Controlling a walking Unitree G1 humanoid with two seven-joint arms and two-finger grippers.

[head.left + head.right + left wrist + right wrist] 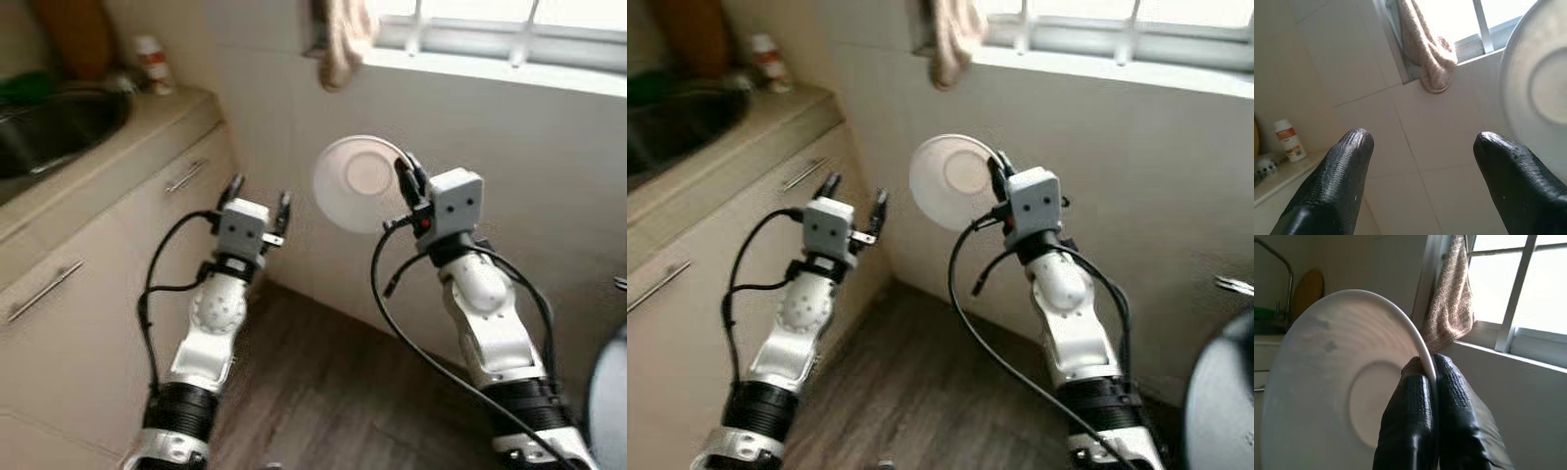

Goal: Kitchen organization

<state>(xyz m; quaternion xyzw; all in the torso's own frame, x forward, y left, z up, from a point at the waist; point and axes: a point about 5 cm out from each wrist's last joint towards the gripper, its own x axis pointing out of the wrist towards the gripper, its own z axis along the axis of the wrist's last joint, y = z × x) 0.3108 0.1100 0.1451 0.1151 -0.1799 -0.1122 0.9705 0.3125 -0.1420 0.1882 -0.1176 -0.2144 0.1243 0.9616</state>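
While left hand point(259, 203) gapes empty, right hand point(1423, 369) pinches rim of round white plate point(358, 184), inner face showing.

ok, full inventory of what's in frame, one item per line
plate: 1, white, held on edge in the right gripper, in front of the tiled wall
towel: 1, beige, hanging at the window's left end
bottle: 1, white with red label, back of the counter
sink: 1, dark, set in the counter
drawer handles: 2, metal, on the beige cabinet fronts
left gripper: 1, black fingers apart, empty, beside the cabinet
right gripper: 1, black fingers pinching the plate's rim
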